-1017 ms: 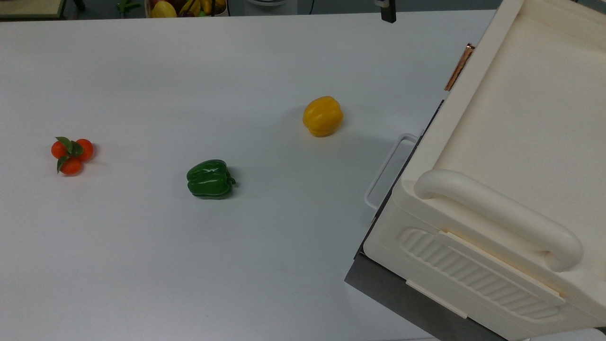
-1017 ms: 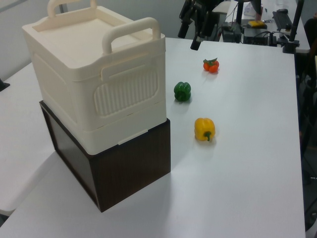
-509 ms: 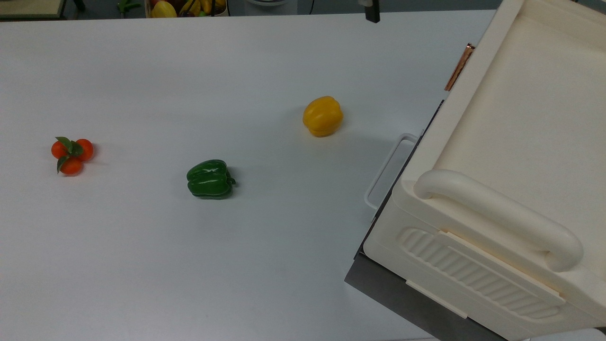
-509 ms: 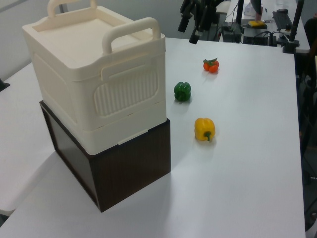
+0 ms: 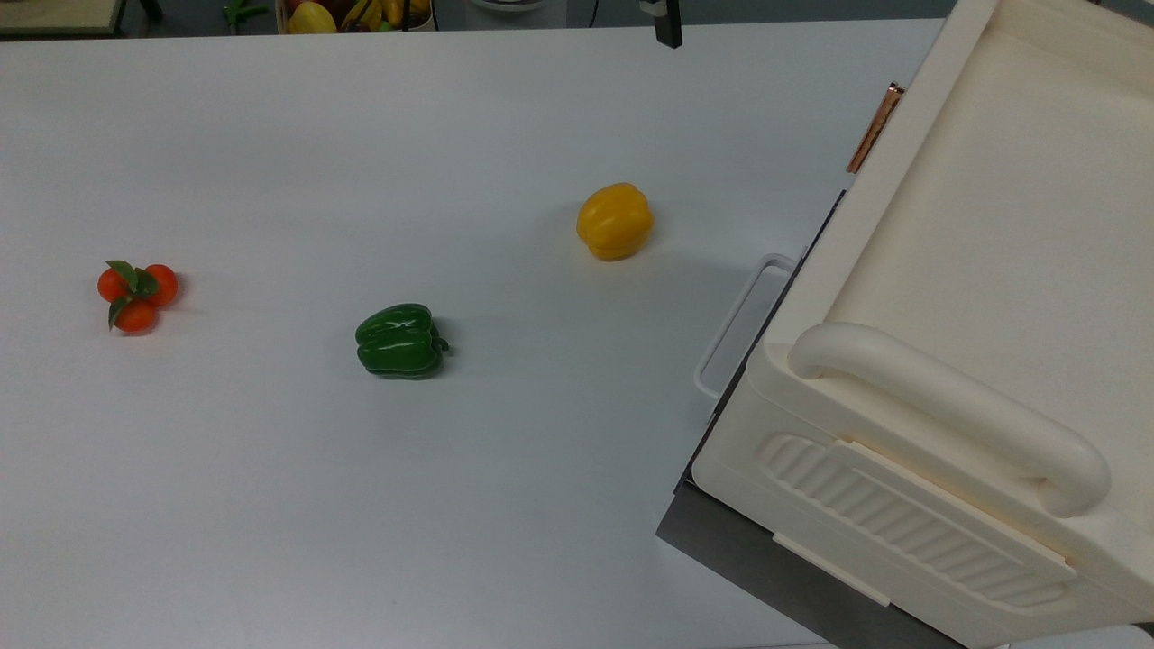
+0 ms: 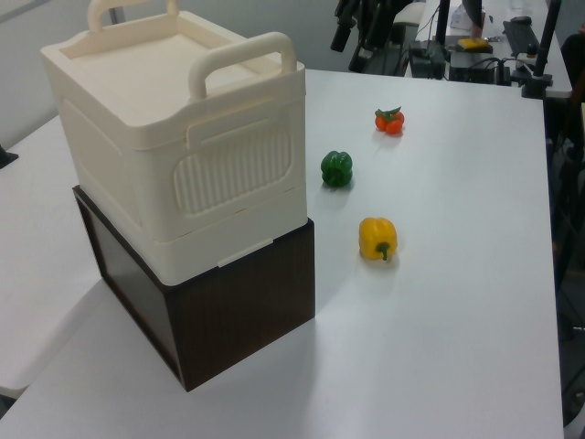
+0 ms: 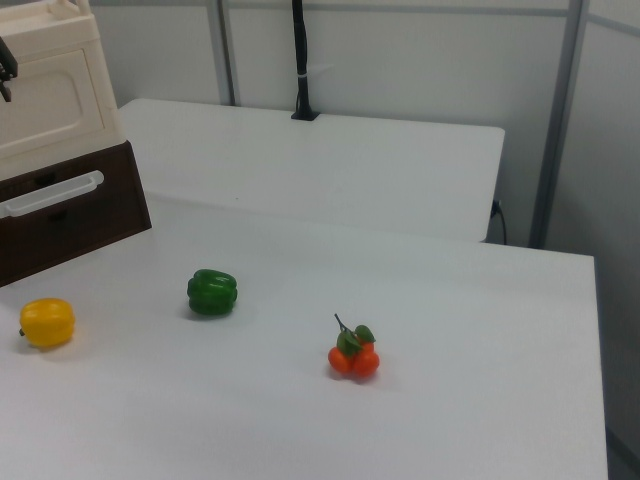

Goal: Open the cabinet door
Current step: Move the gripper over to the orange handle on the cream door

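Since a second ago the end effector (image 5: 668,27) has slid along the far edge of the tabletop (image 5: 361,505) toward the top view's left, away from the cabinet, while everything on the surface has stayed put; its fingers are spread. The cabinet (image 6: 174,155) is the dark brown box at the left view's left, with a cream box with a thick tube handle resting on it. The cabinet door (image 7: 45,100) faces the peppers and appears shut, its dark brown front flush in the right view. A white wire loop handle (image 5: 739,324) lies across the door's front. The yellow pepper (image 5: 615,221) sits nearest the cabinet, the green pepper (image 5: 400,340) farther out, and the cluster of small orange fruits (image 5: 136,288) well apart. The task looks barely begun, at the approach stage. The next move calls for bringing the arm back and down to the white handle, gripping it, and pulling along the door's swing.
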Available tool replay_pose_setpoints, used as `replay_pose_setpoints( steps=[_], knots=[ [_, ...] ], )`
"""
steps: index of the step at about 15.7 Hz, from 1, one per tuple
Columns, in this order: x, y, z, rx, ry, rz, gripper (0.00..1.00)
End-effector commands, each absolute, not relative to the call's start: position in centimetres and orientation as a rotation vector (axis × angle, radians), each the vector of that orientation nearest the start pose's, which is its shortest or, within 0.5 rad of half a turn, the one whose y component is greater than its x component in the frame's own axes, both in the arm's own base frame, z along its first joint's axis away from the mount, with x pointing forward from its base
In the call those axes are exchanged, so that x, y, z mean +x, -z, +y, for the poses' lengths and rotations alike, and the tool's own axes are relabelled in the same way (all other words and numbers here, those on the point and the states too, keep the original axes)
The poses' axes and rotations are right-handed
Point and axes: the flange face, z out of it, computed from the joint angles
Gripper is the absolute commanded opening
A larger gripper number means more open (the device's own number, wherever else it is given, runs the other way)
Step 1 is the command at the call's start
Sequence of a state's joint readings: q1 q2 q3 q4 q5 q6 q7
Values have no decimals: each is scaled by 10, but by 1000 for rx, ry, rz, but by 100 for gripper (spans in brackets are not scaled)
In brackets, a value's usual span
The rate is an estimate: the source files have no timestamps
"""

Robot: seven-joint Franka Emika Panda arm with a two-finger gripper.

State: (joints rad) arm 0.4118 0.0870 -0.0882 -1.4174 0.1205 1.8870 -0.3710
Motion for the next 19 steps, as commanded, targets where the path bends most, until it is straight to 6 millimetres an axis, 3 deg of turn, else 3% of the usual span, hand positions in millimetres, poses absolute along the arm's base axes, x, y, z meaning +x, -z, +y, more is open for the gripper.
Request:
replay_pose_setpoints(
  steps=[1,11,13,19],
  knots=[
    [569,-687,199,-2816,558,-1015,100],
    [565,-687,214,-2797,564,-1046,100],
    [566,-682,219,-2794,557,-1056,96],
    [565,-657,276,-2737,554,-1165,90]
  ],
)
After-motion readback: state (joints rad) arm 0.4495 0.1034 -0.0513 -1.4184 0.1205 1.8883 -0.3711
